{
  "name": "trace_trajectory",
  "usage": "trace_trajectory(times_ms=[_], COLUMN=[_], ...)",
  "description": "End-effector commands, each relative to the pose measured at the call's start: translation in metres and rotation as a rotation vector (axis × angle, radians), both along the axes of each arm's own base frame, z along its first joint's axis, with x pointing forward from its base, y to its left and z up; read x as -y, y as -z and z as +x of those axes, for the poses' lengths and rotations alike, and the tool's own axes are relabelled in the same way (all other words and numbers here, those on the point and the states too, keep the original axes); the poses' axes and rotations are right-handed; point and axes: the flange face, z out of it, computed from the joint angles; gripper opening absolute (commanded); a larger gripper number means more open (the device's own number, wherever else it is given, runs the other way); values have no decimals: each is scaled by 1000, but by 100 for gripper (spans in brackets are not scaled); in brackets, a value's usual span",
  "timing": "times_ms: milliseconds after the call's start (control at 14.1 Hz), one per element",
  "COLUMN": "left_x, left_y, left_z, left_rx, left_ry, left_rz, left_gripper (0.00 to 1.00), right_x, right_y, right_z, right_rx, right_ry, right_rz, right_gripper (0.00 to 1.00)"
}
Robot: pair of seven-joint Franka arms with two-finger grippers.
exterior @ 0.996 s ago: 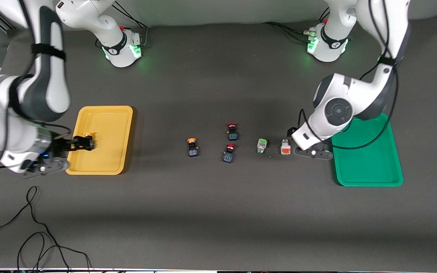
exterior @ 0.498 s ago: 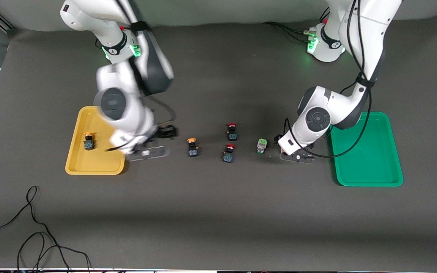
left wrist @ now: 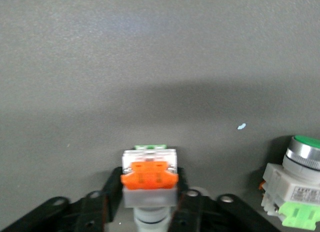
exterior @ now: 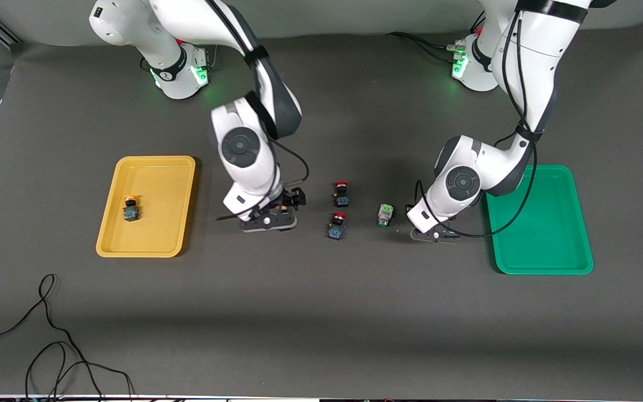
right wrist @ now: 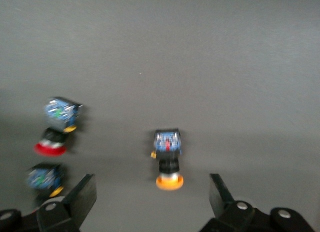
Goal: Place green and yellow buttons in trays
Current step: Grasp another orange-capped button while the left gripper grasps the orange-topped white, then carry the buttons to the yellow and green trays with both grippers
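The yellow tray (exterior: 145,245) at the right arm's end of the table already holds one yellow button (exterior: 130,207); the green tray (exterior: 542,262) at the left arm's end holds nothing, so I judge the task about a quarter done. Five buttons are left on the table between the trays. The right gripper (right wrist: 152,197) hangs well above a second yellow button (right wrist: 167,159), fingers wide apart, not yet gripping. The left gripper (left wrist: 149,202) is clamped on the orange button (left wrist: 149,178), down at the table. The green button (exterior: 385,214) lies just beside it, untouched. Two red buttons (exterior: 339,209) do not belong to the task.
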Motion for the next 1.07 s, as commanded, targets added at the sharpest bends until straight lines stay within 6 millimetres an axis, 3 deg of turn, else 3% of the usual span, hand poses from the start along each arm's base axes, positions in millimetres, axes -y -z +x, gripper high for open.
trace_trajectory(times_ms=[0,142,285,498,641,712,854,996], left_x=[3,-2,-5,-29,-84,-114,-178,-235], left_y=[-16,-48,-112,-222,-267,-272,-260,-240], left_z=[1,7,18,42,55,58,64,67], left_rx=[15,22,-9,-131,-123,-133,-149,-132], left_ry=[-49,-50,-59,-88,-69,-30,-6,49], left_rz=[3,8,37,105,91,80,61,43], left_gripper=[0,0,0,0,0,0,0,0], right_x=[-5,-8,-6,-4,-4,-4,-4,-6], right_y=[60,82,86,90,90,89,75,32], right_z=[-15,-19,-19,-19,-19,-19,-14,-10], right_rx=[64,76,75,73,73,72,78,28], right_ry=[36,36,38,40,39,39,40,54], right_rz=[4,-4,-9,-16,-17,-16,1,46], right_gripper=[100,100,92,57,35,29,27,27])
